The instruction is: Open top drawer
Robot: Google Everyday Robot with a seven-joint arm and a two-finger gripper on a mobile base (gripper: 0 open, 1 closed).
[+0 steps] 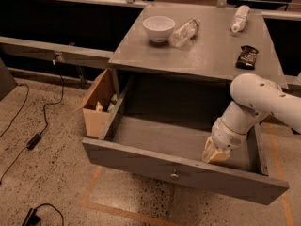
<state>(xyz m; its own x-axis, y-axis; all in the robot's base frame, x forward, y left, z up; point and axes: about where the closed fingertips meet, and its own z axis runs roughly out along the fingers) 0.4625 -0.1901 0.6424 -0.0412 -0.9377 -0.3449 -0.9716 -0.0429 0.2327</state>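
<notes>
The top drawer [141,161] is a wide grey drawer with a flat front and a small round metal knob [174,175] at its centre. It stands pulled far out from the grey cabinet, and its inside shows bare. My gripper [215,155] hangs on the white arm inside the drawer at the right, just behind the drawer front. The two lower drawers are hidden under the open one.
On the cabinet top [207,55] lie a white bowl [159,28], two clear plastic bottles [185,31] [240,18] and a dark snack packet [247,57]. A cardboard box [98,109] stands at the cabinet's left. Cables [33,140] lie on the speckled floor.
</notes>
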